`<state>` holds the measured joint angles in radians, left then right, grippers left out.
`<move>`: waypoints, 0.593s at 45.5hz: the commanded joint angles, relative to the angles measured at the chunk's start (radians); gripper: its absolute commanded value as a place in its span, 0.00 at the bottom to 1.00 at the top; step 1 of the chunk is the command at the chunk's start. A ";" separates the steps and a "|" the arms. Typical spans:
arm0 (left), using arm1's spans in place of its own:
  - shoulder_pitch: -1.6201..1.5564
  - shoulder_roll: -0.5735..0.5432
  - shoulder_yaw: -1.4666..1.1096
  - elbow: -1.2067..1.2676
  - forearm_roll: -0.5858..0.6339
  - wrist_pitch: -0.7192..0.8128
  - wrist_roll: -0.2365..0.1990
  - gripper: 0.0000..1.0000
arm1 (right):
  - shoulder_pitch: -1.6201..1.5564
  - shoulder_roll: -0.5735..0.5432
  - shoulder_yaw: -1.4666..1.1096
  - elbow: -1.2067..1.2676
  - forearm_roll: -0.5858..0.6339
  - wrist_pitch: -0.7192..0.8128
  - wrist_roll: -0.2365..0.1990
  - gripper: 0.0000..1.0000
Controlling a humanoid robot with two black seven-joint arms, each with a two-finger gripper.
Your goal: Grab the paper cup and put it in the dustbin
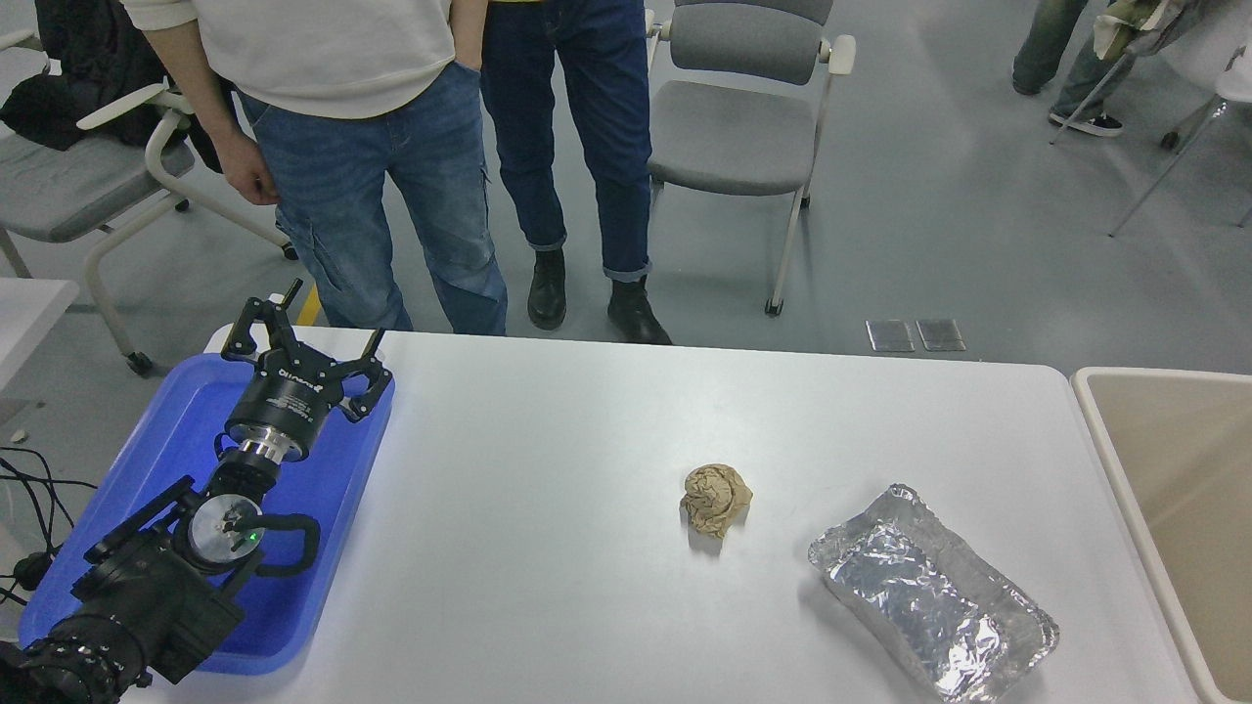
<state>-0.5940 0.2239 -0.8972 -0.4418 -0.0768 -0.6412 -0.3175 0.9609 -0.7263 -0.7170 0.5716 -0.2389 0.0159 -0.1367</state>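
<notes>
The left arm lies over the blue tray (147,469) at the table's (548,440) left edge. The left gripper (298,344) hangs above the tray's far end with its fingers spread apart and nothing between them. The right arm and its gripper are out of view.

The paper cup cannot be seen on the table or anywhere else in the view. The dustbin (1115,460) stands just off the table's right edge; only its left rim and part of its beige inside show.

A crumpled brown paper ball (716,499) rests near the middle of the table. A foil tray (929,592) lies at the near right corner, apart from the ball. Two people (391,156) stand at the table's far side.
</notes>
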 commanded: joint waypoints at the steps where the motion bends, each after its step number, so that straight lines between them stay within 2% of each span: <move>1: -0.001 0.000 0.001 0.000 0.000 0.000 0.000 1.00 | 0.309 -0.028 -0.320 0.341 0.000 0.033 0.000 1.00; 9: -0.001 0.000 0.001 0.000 0.000 0.000 0.000 1.00 | 0.464 -0.033 -0.374 0.474 -0.002 0.078 0.000 1.00; 13: -0.001 0.000 0.001 0.000 0.000 0.000 0.002 1.00 | 0.559 -0.027 -0.390 0.536 -0.005 0.146 -0.001 1.00; 27: -0.001 0.000 0.001 0.000 0.000 0.000 0.000 1.00 | 0.838 0.010 -0.424 0.564 -0.005 0.634 -0.001 1.00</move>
<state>-0.5950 0.2240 -0.8960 -0.4417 -0.0766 -0.6412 -0.3175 1.5794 -0.7409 -1.0989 1.0772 -0.2430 0.3313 -0.1376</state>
